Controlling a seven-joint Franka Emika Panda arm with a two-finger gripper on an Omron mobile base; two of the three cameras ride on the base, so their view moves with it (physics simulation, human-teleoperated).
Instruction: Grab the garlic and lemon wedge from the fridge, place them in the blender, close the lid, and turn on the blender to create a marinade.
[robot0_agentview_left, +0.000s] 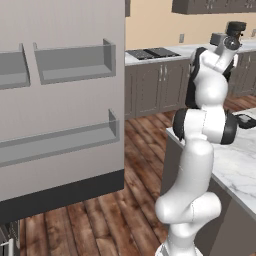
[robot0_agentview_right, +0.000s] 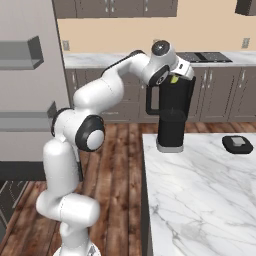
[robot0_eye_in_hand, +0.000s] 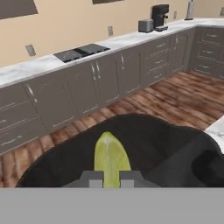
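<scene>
The gripper (robot0_eye_in_hand: 111, 178) is hanging just over the open mouth of the blender (robot0_agentview_right: 171, 117), its two finger tips pressing in on either side of the lemon wedge (robot0_eye_in_hand: 112, 159), which is sticking out ahead of them above the dark hollow of the jug. In the right base view a small spot of yellow-green is showing at the hand, right at the top of the jug, and that is probably the same wedge, though it is too small there to be sure. The blender is standing on the far left corner of the marble island counter (robot0_agentview_right: 200, 200), with its loop handle turned to the left. The lid (robot0_agentview_right: 237, 144) is lying flat on the same counter, well to the right of the blender and apart from it. The fridge (robot0_agentview_left: 60, 100) is standing to the left across the wooden floor, its door swung open with the clear bins (robot0_agentview_left: 75, 62) facing the room. The garlic cannot be made out anywhere.
</scene>
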